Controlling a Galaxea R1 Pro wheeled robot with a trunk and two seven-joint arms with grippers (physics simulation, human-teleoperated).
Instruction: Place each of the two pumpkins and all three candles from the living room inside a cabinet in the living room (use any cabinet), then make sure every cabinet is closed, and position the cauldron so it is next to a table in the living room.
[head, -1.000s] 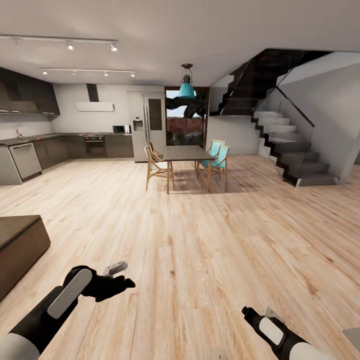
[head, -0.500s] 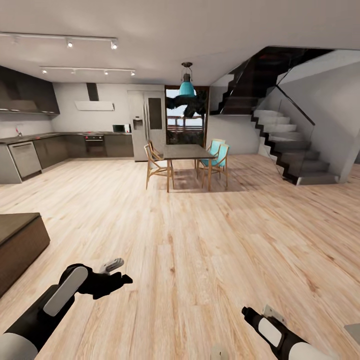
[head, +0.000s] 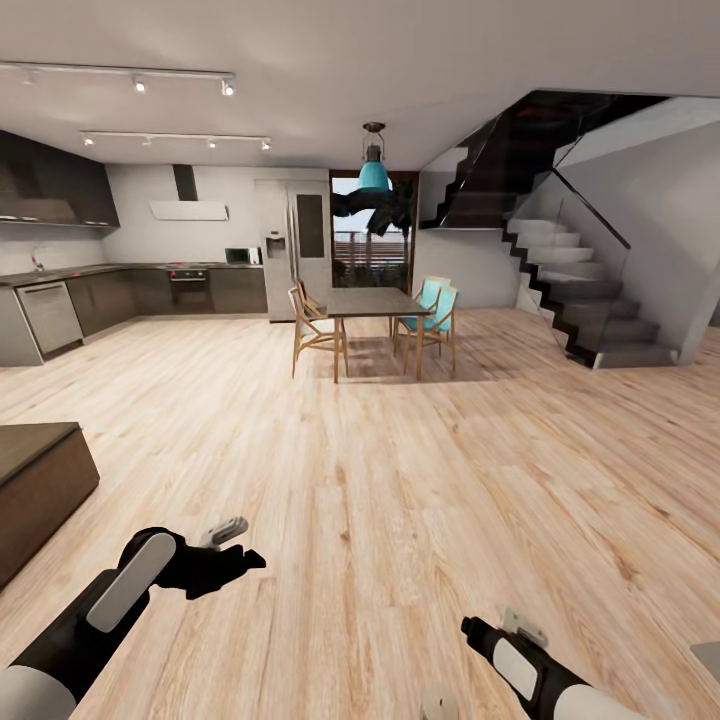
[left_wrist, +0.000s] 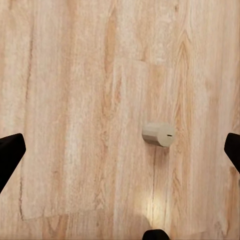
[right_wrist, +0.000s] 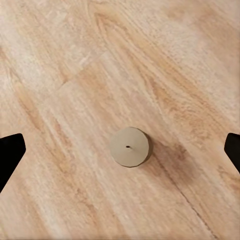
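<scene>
I see pale wood floor (head: 400, 480) stretching to a far dining table (head: 372, 304) with chairs under a teal pendant lamp (head: 374, 176), dark kitchen units (head: 150, 292) far left, staircase (head: 575, 300) far right.

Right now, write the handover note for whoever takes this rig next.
Left gripper: open, empty, hanging over the wooden floor. A candle stands upright on the floor below it.
Right gripper: open, empty, above the same candle that stands upright on the floor.
Dark brown cabinet sits at the head view's left edge; its front cannot be seen from here.
Done: nothing that can be confirmed.
Left: pick up the candle, find the other two candles, both pumpkins and the cauldron, stow, close up.
</scene>
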